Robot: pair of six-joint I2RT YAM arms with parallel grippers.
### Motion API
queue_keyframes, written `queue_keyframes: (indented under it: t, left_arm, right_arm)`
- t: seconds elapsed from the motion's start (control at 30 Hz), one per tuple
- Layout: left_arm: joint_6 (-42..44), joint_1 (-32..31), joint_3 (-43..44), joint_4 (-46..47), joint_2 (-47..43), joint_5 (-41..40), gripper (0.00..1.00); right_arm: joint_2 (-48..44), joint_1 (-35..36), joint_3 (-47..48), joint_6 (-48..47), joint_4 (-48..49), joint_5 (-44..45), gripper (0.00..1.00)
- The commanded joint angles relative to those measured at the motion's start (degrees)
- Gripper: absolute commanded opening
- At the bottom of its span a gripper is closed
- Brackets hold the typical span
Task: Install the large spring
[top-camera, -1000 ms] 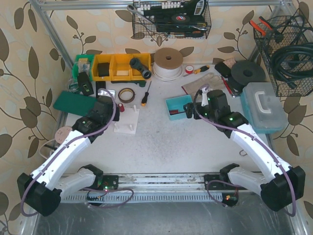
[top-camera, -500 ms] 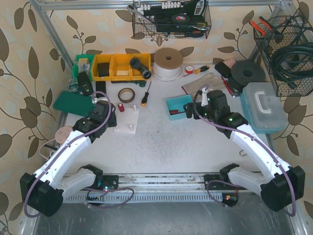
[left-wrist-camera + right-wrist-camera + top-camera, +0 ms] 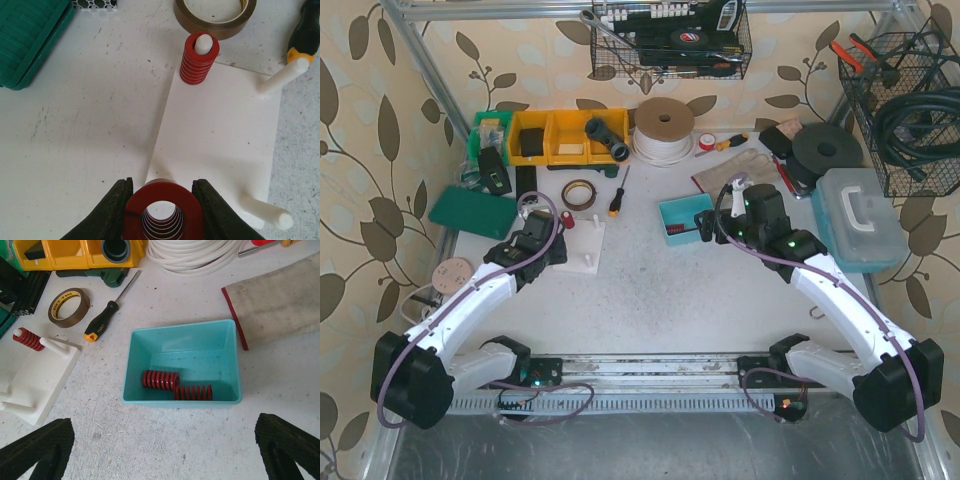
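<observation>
Left claw [image 3: 163, 210] clamps the large spring [image 3: 165, 192]; right claw [image 3: 162, 447] hangs released. Hazard: the bore lands off-centre on the 8 o'clock peg [image 3: 265, 211], snags, and tips the white base [image 3: 215, 130].

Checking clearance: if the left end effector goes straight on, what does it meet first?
Probably the white peg board, directly beyond the large red spring held in the left end effector; the gap between them is unclear.

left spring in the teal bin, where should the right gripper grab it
Grip the left spring across its middle from straight above, probably: it lies on its side in the teal bin, with bare floor along both long sides.
</observation>
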Motion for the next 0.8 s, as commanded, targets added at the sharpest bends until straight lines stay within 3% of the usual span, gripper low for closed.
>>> queue_keyframes:
  t: [0.0,0.77]
  left_arm:
    - [-1.44,0.6,-0.35,4.3,-0.3,0.86,0.0]
    - [-0.79,0.6,-1.81,5.91,5.15,0.52,0.0]
  right_arm:
    - [0.0,-0.23,0.31,-0.73,0.82,-1.09,0.97]
    - [-0.78,-0.2,0.14,-1.27,1.03,-1.42,0.97]
